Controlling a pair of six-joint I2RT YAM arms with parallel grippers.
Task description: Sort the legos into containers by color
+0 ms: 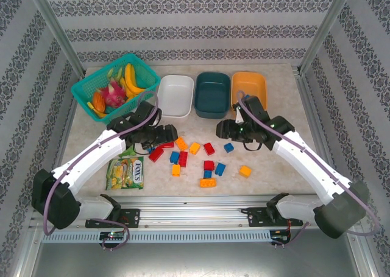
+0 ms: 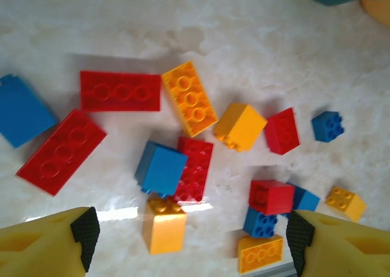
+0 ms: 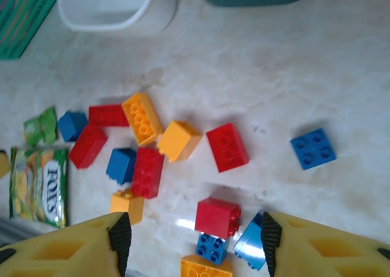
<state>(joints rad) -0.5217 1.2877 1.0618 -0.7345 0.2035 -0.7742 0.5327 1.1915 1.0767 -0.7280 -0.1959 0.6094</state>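
Note:
Red, blue and orange-yellow legos [image 1: 183, 159] lie scattered on the table's middle. Behind them stand the containers: a white tub [image 1: 175, 95], a dark teal tub [image 1: 212, 94] and an orange tub [image 1: 248, 88]. My left gripper [image 1: 163, 133] hovers open over the left side of the pile; in its wrist view the left gripper [image 2: 192, 243] frames a yellow brick [image 2: 164, 225] on the table. My right gripper [image 1: 223, 129] hangs open above the pile's right side; its wrist view shows the right gripper [image 3: 195, 243] framing a red brick [image 3: 217, 216] stacked on a blue one [image 3: 211, 246]. Neither gripper holds anything.
A teal lattice basket [image 1: 91, 85] of fruit stands at the back left. A green snack packet [image 1: 126, 172] lies near the front left, beside the left arm. A metal rail [image 1: 195, 207] runs along the near edge, and patterned walls close in the sides and back.

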